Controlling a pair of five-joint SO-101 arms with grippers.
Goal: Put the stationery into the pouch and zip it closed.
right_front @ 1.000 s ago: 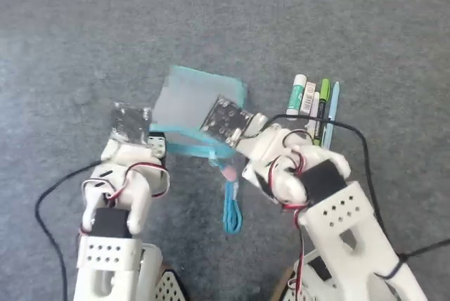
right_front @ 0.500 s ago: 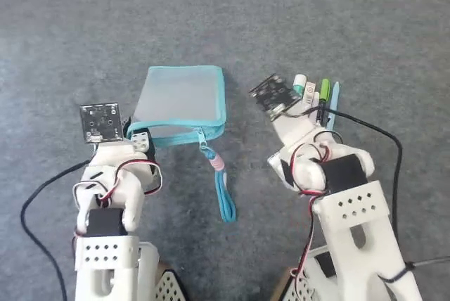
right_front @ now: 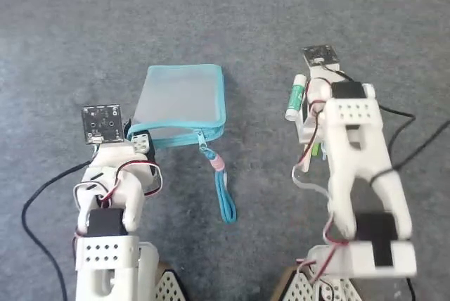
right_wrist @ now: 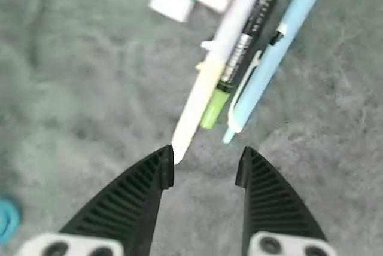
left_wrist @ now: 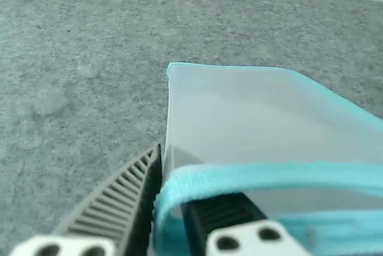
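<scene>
A translucent pouch (right_front: 181,100) with teal trim lies flat on the grey carpet. Its zipper slider (right_front: 203,141) sits near the front right corner. My left gripper (left_wrist: 170,205) is shut on the pouch's teal rim (left_wrist: 239,178) at the front left corner (right_front: 143,139). To the right lies the stationery: a green and white glue stick (right_front: 295,95), a white pen (right_wrist: 218,67), a green and black marker (right_wrist: 245,43) and a light blue pen (right_wrist: 278,43). My right gripper (right_wrist: 205,163) hangs open just short of the pens' tips. The right arm (right_front: 350,125) covers most of the pens from above.
A teal wrist strap (right_front: 227,199) with a pink tab (right_front: 219,164) trails from the zipper toward the front. Black cables (right_front: 42,195) loop beside both arm bases. Bare carpet (right_front: 84,41) stretches behind and to both sides.
The right arm swung away from the pouch to the right and stretched out over the pens. The pouch settled flat, and the left gripper kept hold of its corner.
</scene>
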